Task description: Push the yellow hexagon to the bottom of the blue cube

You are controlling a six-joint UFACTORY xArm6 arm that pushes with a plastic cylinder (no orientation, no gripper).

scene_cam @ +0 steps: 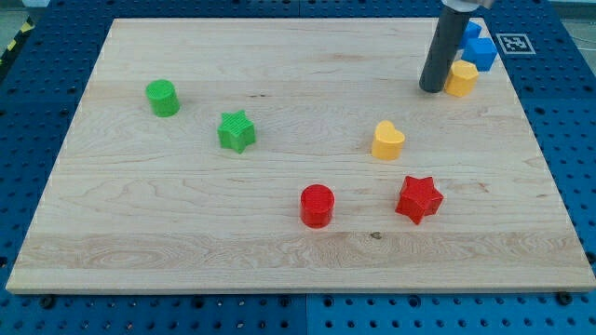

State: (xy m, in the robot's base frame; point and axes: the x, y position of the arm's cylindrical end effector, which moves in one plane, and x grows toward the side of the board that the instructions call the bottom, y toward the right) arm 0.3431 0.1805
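1. My tip [431, 89] rests on the counter [279, 233], just left of the yellow hexagon [460, 78]; no fingers show.
2. The hexagon touches the blue cube [481, 53] from below.
3. The rod hides part of another blue block [471, 31].

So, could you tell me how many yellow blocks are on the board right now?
2. The yellow hexagon sits near the view's top right, just right of my tip and below the blue cube. The yellow heart lies right of centre. None seem hidden.
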